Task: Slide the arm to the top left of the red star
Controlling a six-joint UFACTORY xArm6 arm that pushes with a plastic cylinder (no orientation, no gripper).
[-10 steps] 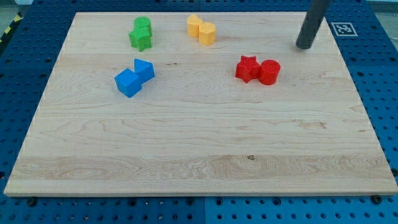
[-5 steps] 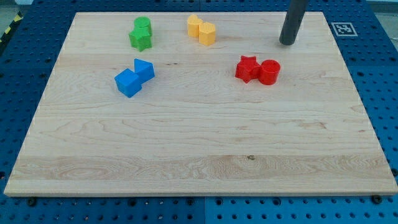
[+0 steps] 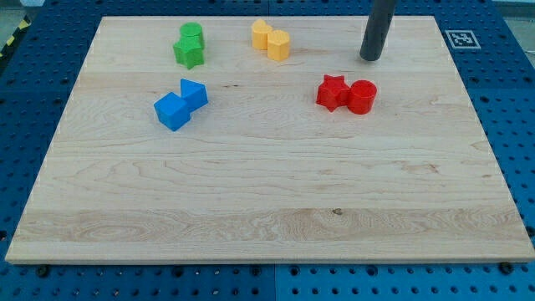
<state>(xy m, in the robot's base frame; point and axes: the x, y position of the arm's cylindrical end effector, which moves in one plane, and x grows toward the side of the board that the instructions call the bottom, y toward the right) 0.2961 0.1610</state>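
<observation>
The red star [image 3: 332,92] lies on the wooden board [image 3: 267,201] right of centre, touching a red cylinder [image 3: 363,97] on its right. My tip [image 3: 369,58] rests on the board above and to the right of the red star, just above the red cylinder, apart from both. The dark rod rises from it out of the view's top.
Two yellow blocks [image 3: 271,40] sit at the top centre, left of my tip. A green star [image 3: 189,53] with a green cylinder [image 3: 191,33] behind it sits at the top left. Two blue blocks [image 3: 180,104] lie at the left.
My tip has slid left along the top of the board, from the far right toward the red blocks. No block has moved.
</observation>
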